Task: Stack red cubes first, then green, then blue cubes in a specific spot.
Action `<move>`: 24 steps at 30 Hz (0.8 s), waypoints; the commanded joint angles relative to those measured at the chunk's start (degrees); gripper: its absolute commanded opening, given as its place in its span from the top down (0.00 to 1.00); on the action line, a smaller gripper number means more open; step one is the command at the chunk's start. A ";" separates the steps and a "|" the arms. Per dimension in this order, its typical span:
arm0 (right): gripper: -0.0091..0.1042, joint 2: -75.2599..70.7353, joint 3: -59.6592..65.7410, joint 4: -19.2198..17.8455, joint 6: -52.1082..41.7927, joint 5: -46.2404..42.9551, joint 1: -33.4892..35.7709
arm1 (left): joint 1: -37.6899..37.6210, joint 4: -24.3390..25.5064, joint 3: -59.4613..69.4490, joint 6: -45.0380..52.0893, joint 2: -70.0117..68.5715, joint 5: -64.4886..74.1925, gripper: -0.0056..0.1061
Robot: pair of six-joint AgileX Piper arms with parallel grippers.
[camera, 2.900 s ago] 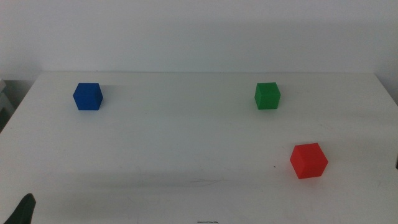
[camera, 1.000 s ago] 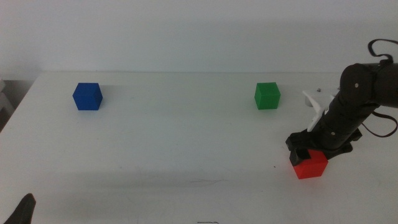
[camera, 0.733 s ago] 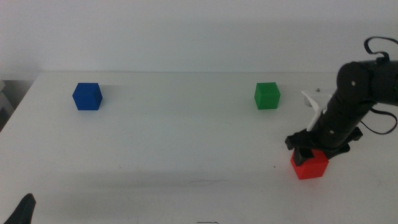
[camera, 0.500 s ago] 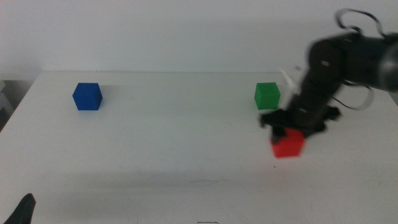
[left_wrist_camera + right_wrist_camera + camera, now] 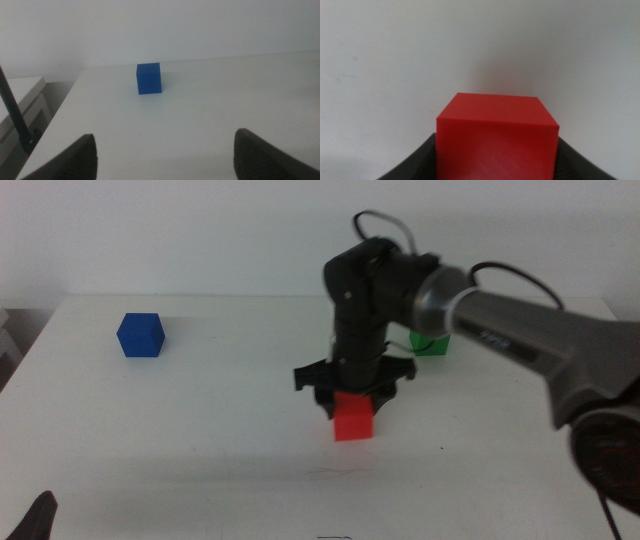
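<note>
The right gripper (image 5: 354, 402), clamped on the small matte red cube (image 5: 354, 420), hangs directly over bare mid-table white tabletop (image 5: 250, 430), so release lies straight below.

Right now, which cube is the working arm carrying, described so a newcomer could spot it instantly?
Start at the white table and follow the right arm reaching in to its middle. Under its right gripper, jaws shut on it, sits the red cube. It is the only cube in a gripper: the blue cube stands alone far left, and the green cube shows behind the arm.
</note>
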 commanded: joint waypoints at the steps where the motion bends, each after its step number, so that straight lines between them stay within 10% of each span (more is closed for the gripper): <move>1: 0.93 -2.04 -3.54 0.69 2.15 0.94 0.68 | -0.05 -0.23 -0.19 -0.26 -1.16 -4.76 0.11; 17: 0.88 0.35 -3.89 3.91 4.58 0.55 1.67 | -0.05 -0.23 -0.19 -0.26 -1.16 -4.76 0.11; 18: 0.37 0.35 -3.89 3.53 4.47 0.55 1.67 | -0.05 -0.23 -0.19 -0.26 -1.16 -4.76 0.11; 24: 0.09 0.29 -3.89 3.59 4.50 0.74 1.67 | -0.05 -0.23 -0.19 -0.26 -1.16 -4.76 0.11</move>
